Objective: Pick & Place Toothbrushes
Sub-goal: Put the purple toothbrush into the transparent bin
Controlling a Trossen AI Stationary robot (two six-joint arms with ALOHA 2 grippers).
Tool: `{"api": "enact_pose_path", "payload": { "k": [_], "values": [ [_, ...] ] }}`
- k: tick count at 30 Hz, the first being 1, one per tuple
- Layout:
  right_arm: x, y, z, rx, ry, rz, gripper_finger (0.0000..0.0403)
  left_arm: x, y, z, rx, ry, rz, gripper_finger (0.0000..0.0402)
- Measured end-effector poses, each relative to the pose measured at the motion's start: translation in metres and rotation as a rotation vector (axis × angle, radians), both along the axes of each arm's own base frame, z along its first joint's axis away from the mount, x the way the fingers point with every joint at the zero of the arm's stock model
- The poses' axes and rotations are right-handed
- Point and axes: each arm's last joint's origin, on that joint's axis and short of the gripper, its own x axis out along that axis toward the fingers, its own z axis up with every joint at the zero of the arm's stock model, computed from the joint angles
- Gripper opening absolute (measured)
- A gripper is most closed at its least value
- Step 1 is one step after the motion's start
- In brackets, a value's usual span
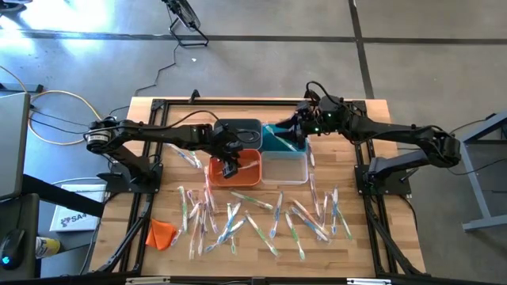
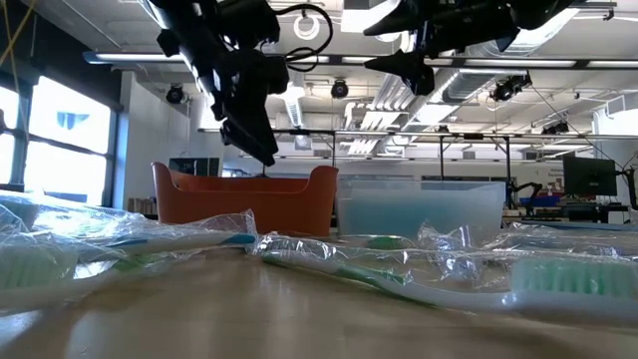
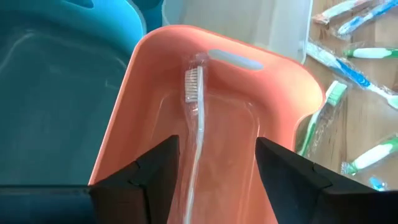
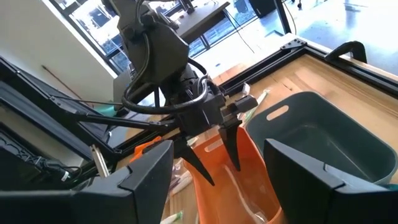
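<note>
Left gripper [image 3: 214,180] partly open above orange bin [image 3: 283,74]; white-handled toothbrush [image 3: 196,118] lying wrapped on bin floor, released. Right gripper [image 1: 295,127] held open, empty, over teal bin [image 1: 279,141]. Remaining toothbrushes [image 1: 261,218] scattered near table's front edge: judged light, stiff, wrappers slippery and crinkly; best pinched mid-handle, across the stick.

Wrapped toothbrushes [image 2: 399,274] lie across the near wooden table [image 2: 229,319], blurred by closeness; a green-white bristle head [image 2: 573,276] shows at the right. Behind them stand an orange bin [image 2: 244,194] and, just beside it to the right, a clear bin [image 2: 419,204]. The left gripper [image 2: 261,150] hangs above the orange bin, fingers pointing down, apparently parted. The right gripper [image 2: 414,60] sits higher, above the clear bin. Ceiling lights and windows fill the room behind
</note>
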Motion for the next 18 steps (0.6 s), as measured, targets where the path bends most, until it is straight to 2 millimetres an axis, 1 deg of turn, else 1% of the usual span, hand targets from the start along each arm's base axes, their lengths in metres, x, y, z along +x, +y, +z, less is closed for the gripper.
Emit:
{"api": "enact_pose_path", "payload": {
  "k": [3, 7, 12, 15, 18],
  "values": [
    [-0.002, 0.001, 0.001, 0.004, 0.008, 0.001, 0.0243, -0.003, 0.002, 0.003, 0.006, -0.005, 0.002, 0.0184],
    [-0.003, 0.001, 0.0, 0.01, 0.019, 0.0, 0.0243, -0.008, 0.008, 0.013, 0.027, -0.044, 0.013, 0.0131],
    [-0.004, 0.0, 0.001, 0.01, 0.014, -0.012, 0.0243, -0.021, 0.019, 0.031, 0.068, -0.109, 0.031, 0.0067],
    [-0.004, 0.0, 0.001, 0.01, 0.013, -0.013, 0.0243, -0.023, 0.023, 0.038, 0.089, -0.151, 0.041, 0.0042],
    [-0.004, 0.0, 0.001, 0.011, 0.013, -0.012, 0.0243, -0.023, 0.025, 0.044, 0.112, -0.197, 0.036, 0.0027]
  ]
}}
